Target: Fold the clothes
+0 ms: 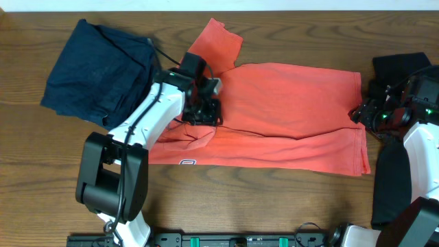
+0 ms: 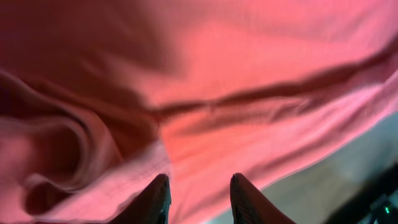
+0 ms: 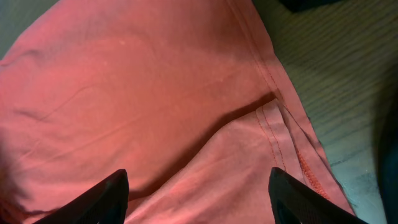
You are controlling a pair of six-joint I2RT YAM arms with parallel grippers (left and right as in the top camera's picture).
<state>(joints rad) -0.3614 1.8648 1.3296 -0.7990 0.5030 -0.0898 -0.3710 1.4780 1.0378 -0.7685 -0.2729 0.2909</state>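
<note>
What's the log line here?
left gripper: open, over coral T-shirt | right gripper: open, at its hem | navy garment: bunched, far left

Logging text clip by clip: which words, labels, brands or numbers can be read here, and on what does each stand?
No text can be read in any view.
White label at the lower edge of the T-shirt: too small to read.
Rest of the T-shirt: no lettering shows, overhead or in either wrist view.
Navy garment and black garment: no text shows.

White arms [image 1: 147, 113], black joints [image 1: 103, 175], black left pincer [image 2: 200, 182]
</note>
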